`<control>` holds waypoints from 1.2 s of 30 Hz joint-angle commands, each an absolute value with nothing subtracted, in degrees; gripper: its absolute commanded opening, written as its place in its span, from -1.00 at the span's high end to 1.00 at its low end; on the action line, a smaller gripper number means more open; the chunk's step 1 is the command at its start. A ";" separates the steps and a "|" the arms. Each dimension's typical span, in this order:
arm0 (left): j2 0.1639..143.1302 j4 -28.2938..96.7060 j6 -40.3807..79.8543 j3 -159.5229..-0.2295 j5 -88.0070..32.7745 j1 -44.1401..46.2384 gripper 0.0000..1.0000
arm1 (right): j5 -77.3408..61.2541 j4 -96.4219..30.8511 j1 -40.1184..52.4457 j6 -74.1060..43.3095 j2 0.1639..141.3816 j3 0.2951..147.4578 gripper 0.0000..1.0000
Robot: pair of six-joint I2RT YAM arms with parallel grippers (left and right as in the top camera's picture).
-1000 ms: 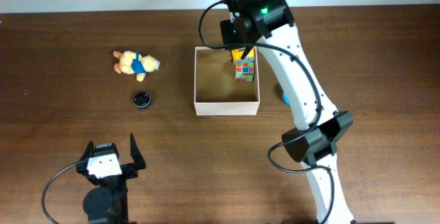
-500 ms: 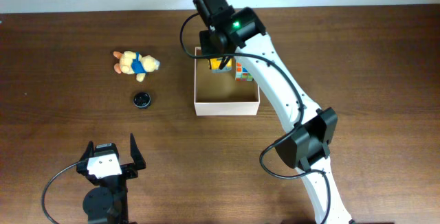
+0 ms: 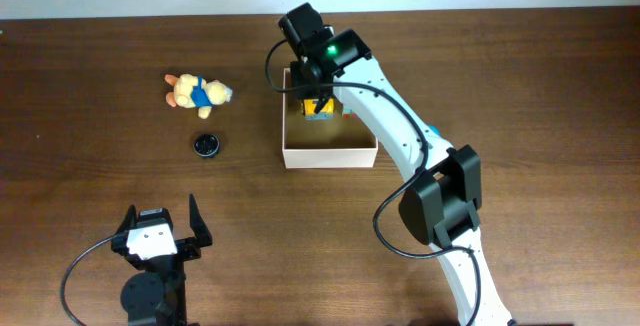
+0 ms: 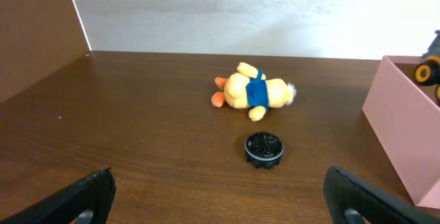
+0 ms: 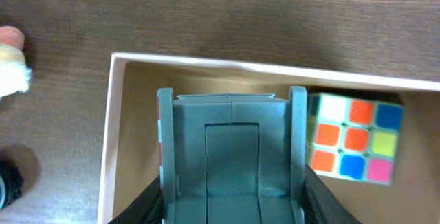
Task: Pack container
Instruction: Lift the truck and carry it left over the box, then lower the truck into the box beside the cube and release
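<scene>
Swinging leftward across the box since a second ago, the right gripper (image 5: 232, 203) now hangs over the left half of the container (image 3: 330, 156), a square open-topped box of pale cream cardboard. It is clamped with its fingers well apart on a yellow and grey plastic toy vehicle (image 5: 232, 135). Directly below it lies the tan floor of the box. A multicoloured plastic puzzle cube (image 5: 354, 145) sits inside, just to its right, and the thin left wall runs close on its other side.

That tight slot is the risk, as I judge it. A descent drifting right would set the toy vehicle on the puzzle cube, leaving it tilted. Drifting left, it could catch the rim and shove or tip the light container on the dark wooden table (image 3: 90, 186). Letting go too high might make it bounce out.

The left gripper (image 4: 220, 203) rests spread wide and empty. A yellow plush bear in a blue shirt (image 4: 254, 93) and a small black ribbed disc (image 4: 265, 148) lie ahead of it, both outside the box.
</scene>
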State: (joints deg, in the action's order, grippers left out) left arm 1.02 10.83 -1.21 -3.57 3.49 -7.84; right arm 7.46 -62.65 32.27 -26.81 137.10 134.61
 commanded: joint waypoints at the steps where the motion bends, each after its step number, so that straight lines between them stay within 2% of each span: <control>1: 1.06 10.48 -0.86 -3.16 4.10 -7.62 -0.98 | 7.33 -60.93 33.10 -27.57 136.46 132.38 0.40; 12: 1.04 10.48 -0.86 -3.16 4.10 -7.62 -0.98 | 7.31 -55.13 33.74 -27.57 136.46 127.09 0.40; 32: 1.06 10.46 -0.86 -3.16 4.10 -7.62 -0.99 | 7.07 -52.03 35.31 -27.99 139.04 126.85 0.38; 36: 1.04 10.48 -0.86 -3.16 4.10 -7.62 -0.98 | 7.11 -51.59 35.31 -27.97 139.13 126.85 -0.25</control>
